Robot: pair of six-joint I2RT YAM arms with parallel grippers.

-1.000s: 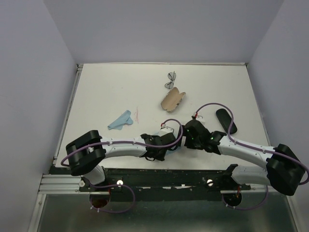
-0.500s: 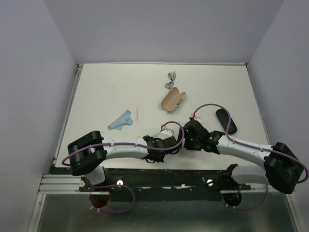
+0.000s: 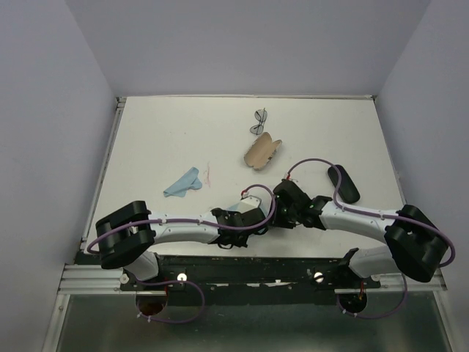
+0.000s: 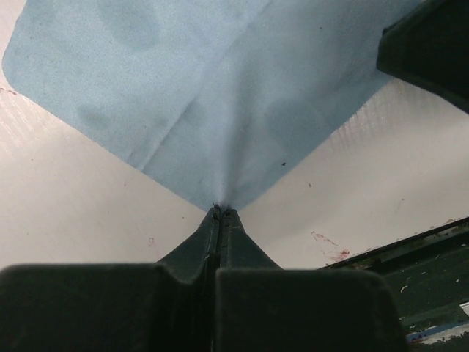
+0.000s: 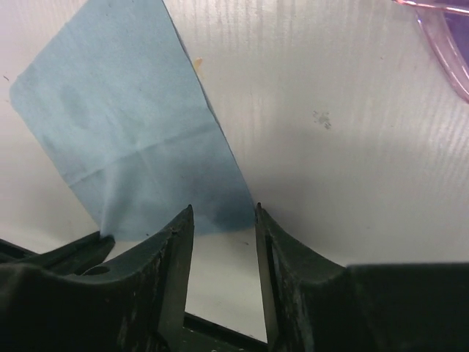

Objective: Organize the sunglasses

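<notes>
The dark-framed sunglasses point(image 3: 259, 122) lie at the back of the table, far from both arms. Only a rim of the pink sunglasses point(image 5: 440, 44) shows, at the top right of the right wrist view. A blue cloth point(image 4: 220, 88) lies flat near the table's front edge. My left gripper point(image 4: 220, 210) is shut on one corner of it. My right gripper point(image 5: 222, 213) stands open with another corner of the same cloth point(image 5: 139, 139) just beyond its tips. In the top view both grippers, left point(image 3: 245, 214) and right point(image 3: 281, 209), meet over this cloth.
A beige pouch point(image 3: 263, 150) lies just in front of the dark sunglasses. A black case point(image 3: 343, 183) sits to the right, beside the right arm. A second blue cloth point(image 3: 182, 182) lies crumpled at the left. The table's front edge point(image 4: 410, 242) is close to the left gripper.
The left gripper has shut on the cloth's corner. The right arm has shifted left toward the cloth, and its jaws have narrowed from wide open.
</notes>
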